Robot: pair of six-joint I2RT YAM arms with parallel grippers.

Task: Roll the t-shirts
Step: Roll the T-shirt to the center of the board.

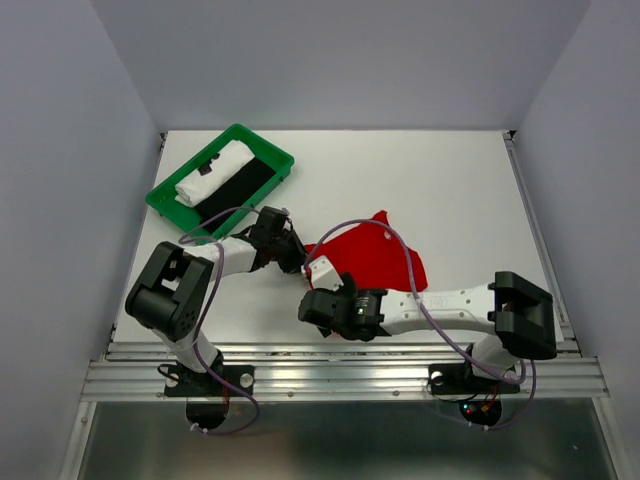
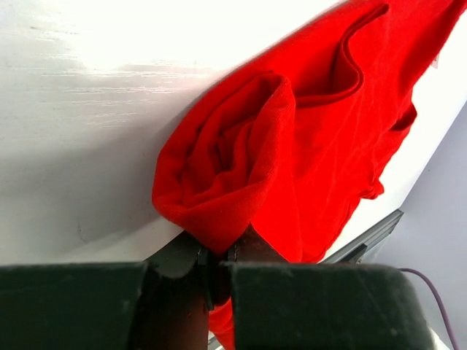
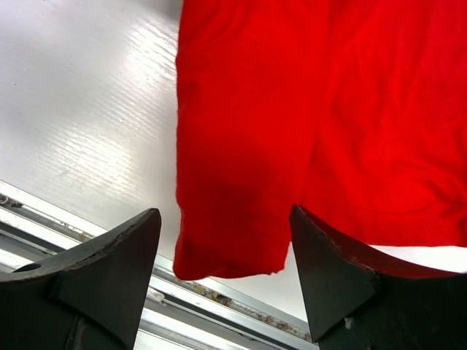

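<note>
Red t-shirt [image 1: 375, 255]: lies crumpled mid-tabletop, towards the near edge, with its long axis roughly left to right.
Left tool [image 2: 222, 255]: clenched on a bunched fold at the shirt's left end.
Right tool [image 3: 225, 211]: released, jaws spread astride the shirt's near hem, gripping nothing.
White t-shirt [image 1: 215, 170], black t-shirt [image 1: 235, 185]: rolled, lying in the green tray [image 1: 165, 200] at the far-left corner.
</note>
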